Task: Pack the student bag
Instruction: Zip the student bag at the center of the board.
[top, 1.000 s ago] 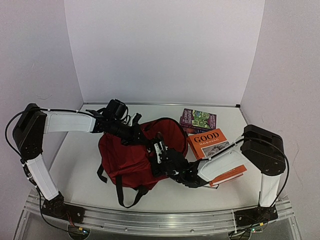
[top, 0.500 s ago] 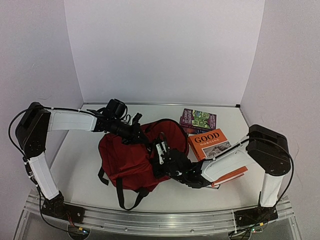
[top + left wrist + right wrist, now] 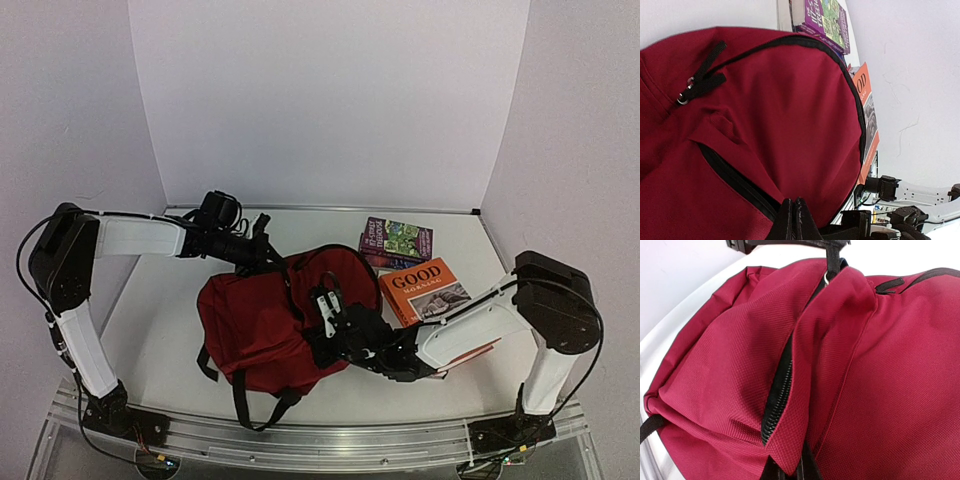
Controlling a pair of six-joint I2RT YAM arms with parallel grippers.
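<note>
Student bag (image 3: 262, 322) lies flat at the middle of the table (image 3: 165, 300), dark-red, black straps trailing toward the near edge. Left gripper (image 3: 793, 203) is at the bag's far top edge, fingers pressed together; the right wrist view shows it pinching a black zipper pull (image 3: 829, 262) with the pull drawn taut. Right gripper (image 3: 790, 472) sits on the bag's right side, jaws pinched on a fold of the red fabric just beside the zipper (image 3: 776, 402). The zipper looks parted a little there, teeth showing; inside can't be made out. A 2nd zipper pull (image 3: 697, 85) lies loose on the front panel. 2 books visible to the right of the bag: orange book (image 3: 422, 285) marked GOOD, just beside the bag and partly under the right arm, and purple book (image 3: 398, 238) behind it near the back wall, on top of another volume.
</note>
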